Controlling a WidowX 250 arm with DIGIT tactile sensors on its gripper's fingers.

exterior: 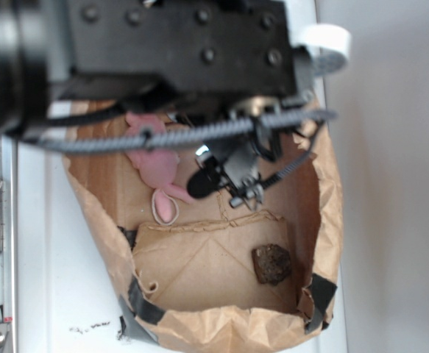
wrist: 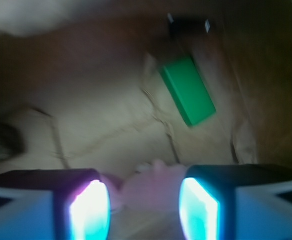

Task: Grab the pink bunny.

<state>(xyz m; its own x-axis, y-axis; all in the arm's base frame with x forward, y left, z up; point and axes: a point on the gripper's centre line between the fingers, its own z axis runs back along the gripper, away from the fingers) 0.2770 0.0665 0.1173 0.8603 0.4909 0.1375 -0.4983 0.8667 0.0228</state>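
Lying on the brown paper floor of the paper bag (exterior: 96,213), toward the bag's far-left corner, the pink bunny (exterior: 157,165): long axis running roughly from the bag's back wall toward its front, one whitish-lined ear trailing forward to about the bag's middle fold; which end is the head, hard to tell under the arm. Crossing over the bunny's upper part, a ribbed grey cable (exterior: 199,131) and the black arm body (exterior: 170,44), hiding some of the plush from the exterior view. Sitting well apart, near the bag's front-right corner, a dark brown lump (exterior: 271,263). Resting on the bag floor beyond the claw in the wrist view, a green block (wrist: 187,90), tilted diagonally. Standing spread, the gripper (wrist: 144,207), fingers (wrist: 88,210) apart with pink plush showing in the gap between them; contact with the pads not discernible through the blur.
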